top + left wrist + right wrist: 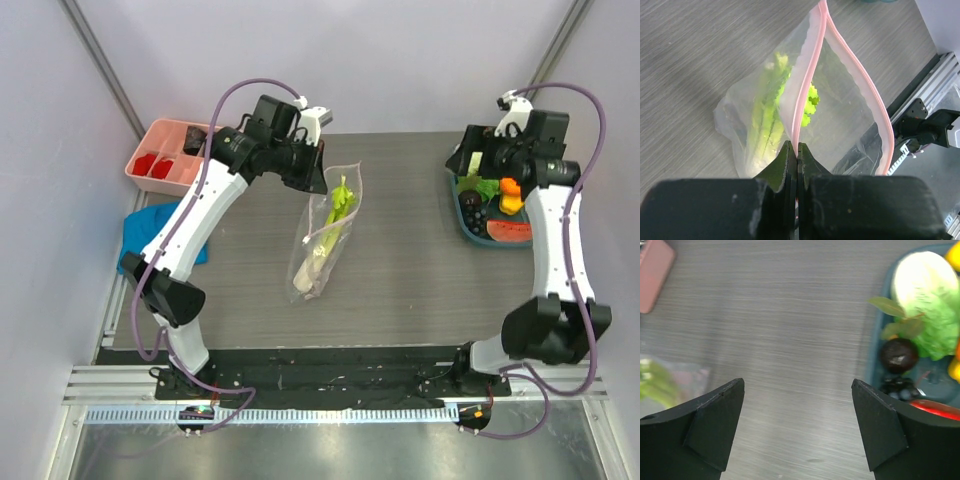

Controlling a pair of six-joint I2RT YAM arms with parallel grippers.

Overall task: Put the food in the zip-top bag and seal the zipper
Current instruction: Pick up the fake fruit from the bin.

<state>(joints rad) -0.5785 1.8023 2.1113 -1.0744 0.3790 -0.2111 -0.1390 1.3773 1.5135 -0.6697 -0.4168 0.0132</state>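
Left tool: pressed together, pinching zipper at one end of mouth | zip-top bag: held up mid-table, lower end on table, mouth gaping | Right tool: spread, empty, beside blue tray | Done: leek bagged | Outstanding, as judged: cabbage, grapes, other food unbagged in tray; zipper unsealed
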